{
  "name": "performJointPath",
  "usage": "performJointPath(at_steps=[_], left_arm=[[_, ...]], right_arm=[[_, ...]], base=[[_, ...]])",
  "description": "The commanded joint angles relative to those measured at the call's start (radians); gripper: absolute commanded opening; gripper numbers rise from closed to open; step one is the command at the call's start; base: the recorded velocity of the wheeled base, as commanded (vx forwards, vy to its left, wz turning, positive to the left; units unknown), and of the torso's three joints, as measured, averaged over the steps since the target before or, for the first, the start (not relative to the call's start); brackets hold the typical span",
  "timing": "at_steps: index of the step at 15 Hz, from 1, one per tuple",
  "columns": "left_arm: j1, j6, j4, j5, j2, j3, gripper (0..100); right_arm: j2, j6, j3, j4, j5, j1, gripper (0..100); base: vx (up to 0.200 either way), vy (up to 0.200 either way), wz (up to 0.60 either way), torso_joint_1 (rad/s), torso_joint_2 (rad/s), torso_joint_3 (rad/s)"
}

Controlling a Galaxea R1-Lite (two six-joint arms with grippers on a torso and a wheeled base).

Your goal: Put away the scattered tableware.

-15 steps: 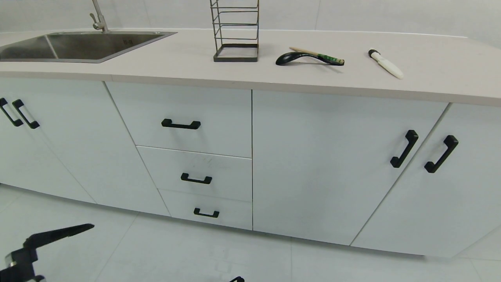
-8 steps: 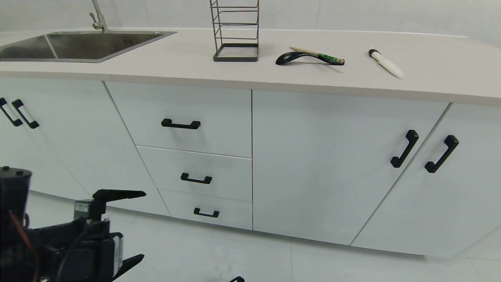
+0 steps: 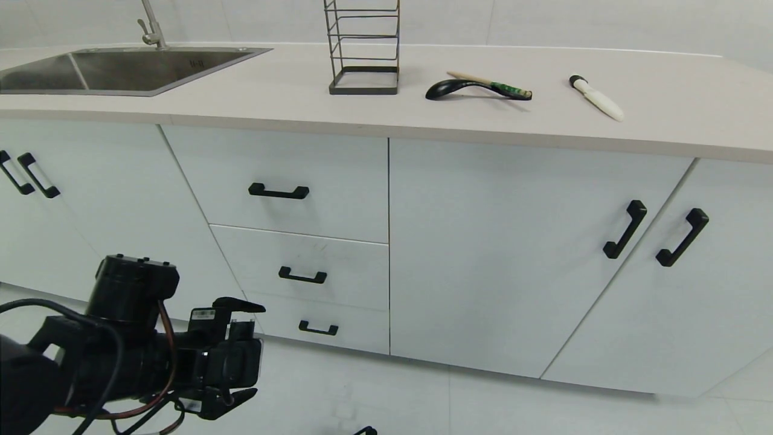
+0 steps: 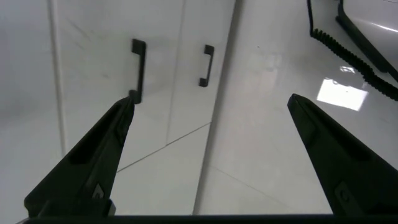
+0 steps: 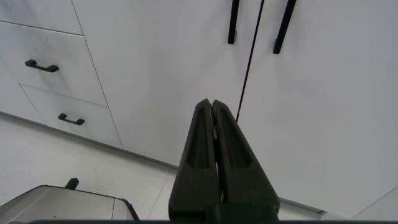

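Likely the approach step: left end effector (image 3: pixel 258 350) gapes wide, empty; the black spoon (image 3: pixel 450 90) lies well above it on the worktop (image 3: pixel 241 103) (right end effector (image 5: pixel 211 109) pinched closed). Next: lower toward the drawer handles.

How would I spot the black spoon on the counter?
On the pale countertop, find the tall dark wire rack. Right of it lies the curved black spoon, beside a wooden stick with a green band. Unlike the white-handled tool farther right, it is all black.
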Motion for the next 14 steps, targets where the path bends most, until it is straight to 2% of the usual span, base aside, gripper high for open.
performJointPath(at_steps=[1,3,5,7,12,14], left_arm=[[0.003,-0.006,-0.047,0.000,0.132,-0.004,100],[0.003,-0.009,-0.100,0.000,0.196,-0.004,100],[0.006,-0.030,-0.232,0.007,0.288,-0.015,100],[0.009,-0.044,-0.297,0.006,0.351,-0.058,100],[0.033,-0.043,-0.309,0.009,0.414,-0.133,100],[0.053,-0.037,-0.309,0.020,0.446,-0.201,100]], right_arm=[[0.001,0.000,0.000,-0.001,0.001,0.000,0],[0.001,-0.003,0.000,-0.002,0.001,0.000,0],[0.001,-0.005,0.000,-0.007,0.001,0.000,0],[0.001,-0.006,0.000,-0.007,0.001,0.000,0],[0.001,-0.020,0.000,-0.007,0.001,0.000,0],[0.001,-0.034,0.000,-0.002,-0.001,0.000,0]], base=[[0.000,0.000,0.00,0.000,0.00,0.000],[0.000,0.000,0.00,0.000,0.00,0.000],[0.000,0.000,0.00,0.000,0.00,0.000],[0.000,0.000,0.00,0.000,0.00,0.000],[0.000,0.000,0.00,0.000,0.00,0.000],[0.000,0.000,0.00,0.000,0.00,0.000]])
